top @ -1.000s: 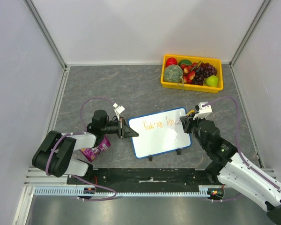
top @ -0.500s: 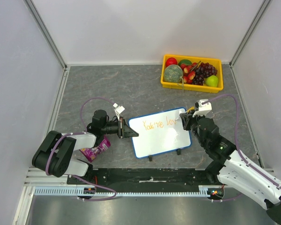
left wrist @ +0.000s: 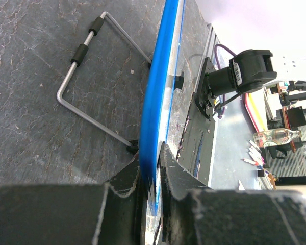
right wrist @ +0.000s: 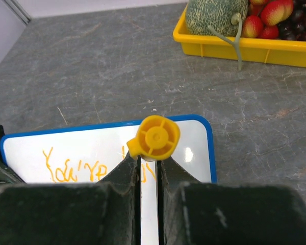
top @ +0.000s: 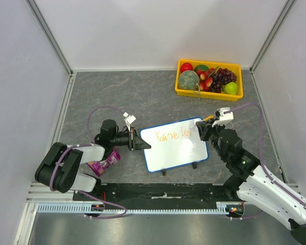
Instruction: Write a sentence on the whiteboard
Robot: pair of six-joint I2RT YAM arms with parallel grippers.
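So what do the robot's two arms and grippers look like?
Both arms are black at the joints with white shells on the long links. The left arm and right arm each trail a thin purple cable. A small white block sits by each wrist. The left gripper and right gripper have blocky matte-black fingers with scuffed, pale edges.

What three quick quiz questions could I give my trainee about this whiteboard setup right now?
1. True or false: the left gripper is clamped on the whiteboard at its blue edge.
2. What colour is the writing on the board? A orange, B green, C black.
3. Fill in: the right gripper holds a yellow-ended ____ at the board's right end.
Key: 1 true; 2 A; 3 marker.
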